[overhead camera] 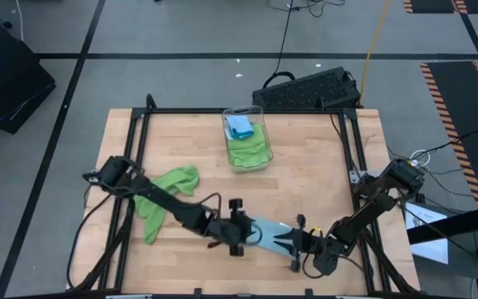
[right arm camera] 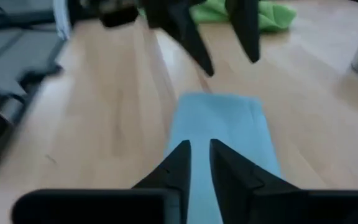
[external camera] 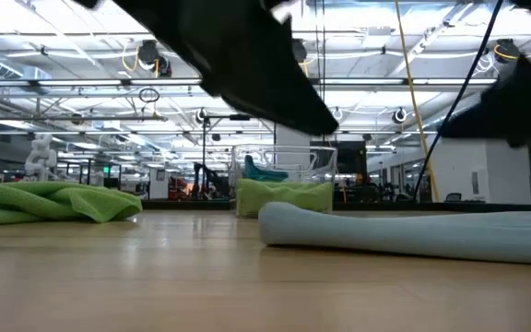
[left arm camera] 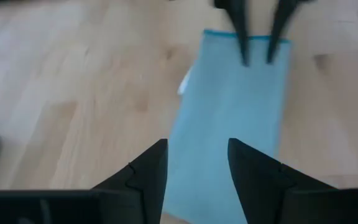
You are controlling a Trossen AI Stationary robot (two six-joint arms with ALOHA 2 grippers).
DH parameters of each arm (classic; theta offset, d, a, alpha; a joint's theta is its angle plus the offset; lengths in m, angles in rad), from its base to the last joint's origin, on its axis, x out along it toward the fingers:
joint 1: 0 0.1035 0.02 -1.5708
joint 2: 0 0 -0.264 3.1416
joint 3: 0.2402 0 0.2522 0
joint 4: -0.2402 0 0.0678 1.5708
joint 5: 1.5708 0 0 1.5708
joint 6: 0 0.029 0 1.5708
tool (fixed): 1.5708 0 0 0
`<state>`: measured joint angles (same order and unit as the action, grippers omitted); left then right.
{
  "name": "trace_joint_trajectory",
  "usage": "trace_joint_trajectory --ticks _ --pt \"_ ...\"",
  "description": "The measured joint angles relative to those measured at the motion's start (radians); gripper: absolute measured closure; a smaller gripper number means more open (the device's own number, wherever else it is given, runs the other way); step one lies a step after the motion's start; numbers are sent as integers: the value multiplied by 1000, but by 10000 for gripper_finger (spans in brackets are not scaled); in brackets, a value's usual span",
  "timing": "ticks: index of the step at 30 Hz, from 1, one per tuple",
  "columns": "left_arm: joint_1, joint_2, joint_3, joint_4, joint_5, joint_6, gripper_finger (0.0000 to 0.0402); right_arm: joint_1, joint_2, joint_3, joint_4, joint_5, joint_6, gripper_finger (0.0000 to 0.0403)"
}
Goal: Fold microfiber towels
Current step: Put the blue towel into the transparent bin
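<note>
From above, I'm seeing the light blue towel [overhead camera: 268,232] lying folded on the wooden desk [overhead camera: 305,158] between my left hand [overhead camera: 251,236] and right hand [overhead camera: 291,242]. One green towel [overhead camera: 166,197] is lying loose nearby; the clear bin [overhead camera: 247,138] is holding another and a blue cloth. At desk level, a lit hall is showing behind. In the wrist views, the left fingers are standing apart and empty, the right fingers narrow, gripping nothing.

Overhead looks straight down, low skims the tabletop, wrist cameras face each other.
</note>
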<state>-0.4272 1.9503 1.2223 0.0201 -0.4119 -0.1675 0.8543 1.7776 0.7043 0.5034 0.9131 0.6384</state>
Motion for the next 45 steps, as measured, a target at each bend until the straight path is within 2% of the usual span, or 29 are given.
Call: trace_joint_trajectory --ticks 3,6,8,14,19,22,25,31,33,36,39,42,43,45 --pt "-76 1 39 -25 -79 74 231 -2 -39 1 -24 -2 -5 321" --pt "-144 22 101 -66 -183 111 231 -2 -80 1 -122 -2 28 301" --pt "-171 37 138 -148 -216 105 231 -2 -108 1 -204 -2 67 294" --pt "-181 97 263 -333 -195 50 224 11 -185 0 -366 -54 173 291" --pt "-150 196 304 -359 -109 153 172 43 -193 1 -357 -62 191 291" --pt "-133 248 308 -371 -106 174 146 66 -192 1 -356 -53 215 291" --pt "-120 268 311 -393 -133 165 144 84 -193 1 -347 -51 229 291" --pt "-94 278 312 -413 -159 166 179 98 -192 1 -343 -44 233 291" --pt "-80 278 312 -427 -141 169 191 97 -192 1 -343 -44 236 291" --pt "-46 276 314 -454 -58 158 218 96 -192 1 -335 -37 233 291" --pt "-30 276 313 -458 -40 156 274 96 -188 1 -315 7 226 291" --pt "-20 273 311 -458 -41 167 358 86 -157 1 -240 8 147 291" --pt "-16 269 310 -464 -48 167 376 79 -140 1 -199 7 127 291" --pt "-4 254 306 -475 -55 165 382 60 -97 3 -112 5 74 291"
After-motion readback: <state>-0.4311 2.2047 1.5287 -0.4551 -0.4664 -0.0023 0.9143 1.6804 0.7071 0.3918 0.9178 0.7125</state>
